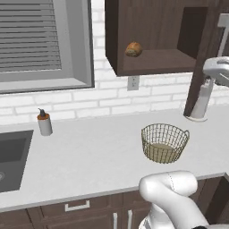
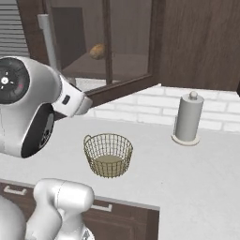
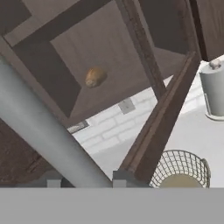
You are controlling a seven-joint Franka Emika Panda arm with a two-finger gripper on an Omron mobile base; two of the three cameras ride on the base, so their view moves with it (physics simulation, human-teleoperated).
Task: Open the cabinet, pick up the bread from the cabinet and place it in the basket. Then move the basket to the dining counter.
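Even, soft rendered light, faint shadows, no glare; all views slightly coarse and pixelated.

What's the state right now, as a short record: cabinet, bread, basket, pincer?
cabinet: door swung open
bread: on the cabinet shelf, untouched
basket: empty, on the grey-white worktop, below and right of the bread in the left base view
pincer: at the door's bar handle, fingertips either side of it; grip uncertain
paper towel roll: right of basket
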